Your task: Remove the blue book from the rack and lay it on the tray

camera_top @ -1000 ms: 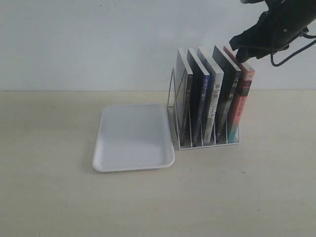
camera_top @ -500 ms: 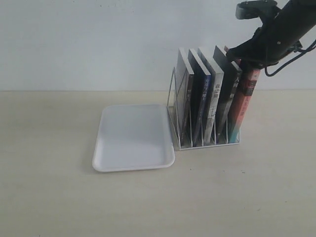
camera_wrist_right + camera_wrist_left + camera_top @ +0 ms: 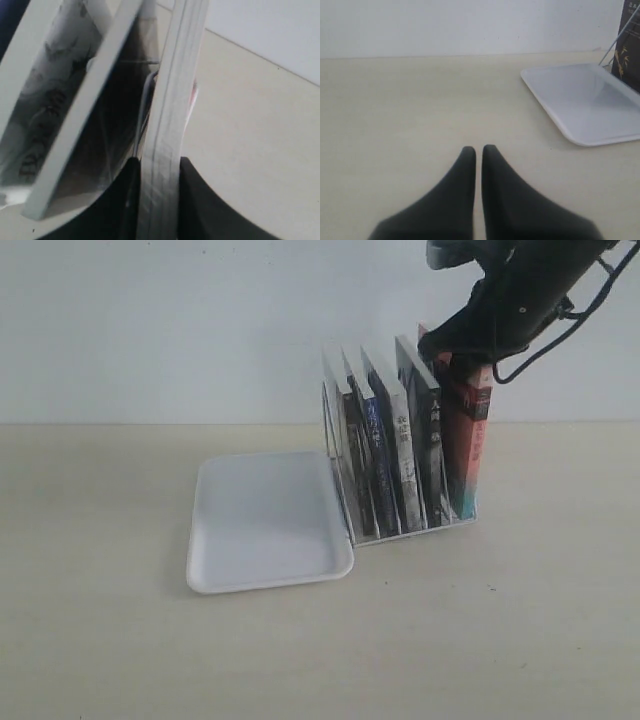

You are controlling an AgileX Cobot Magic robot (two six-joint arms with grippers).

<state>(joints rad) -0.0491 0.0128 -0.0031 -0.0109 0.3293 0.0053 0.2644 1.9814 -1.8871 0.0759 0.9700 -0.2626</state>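
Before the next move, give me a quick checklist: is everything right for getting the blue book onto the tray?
1. Right gripper on the blue book: not ok; it clamps the red-spined book at the rack's end.
2. Blue book in its slot: ok.
3. Rack flat on the table: cannot tell; it looks tilted.
4. Tray beside the rack: ok.
5. Left gripper away from the books: ok, shut, over the table.

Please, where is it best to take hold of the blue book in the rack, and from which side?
Take the blue book by its top edge, probably from above, jaws across its thin width. It stands almost upright in the rack, packed between neighbours, so only the top is free. The right gripper now clamps the red-spined book instead.
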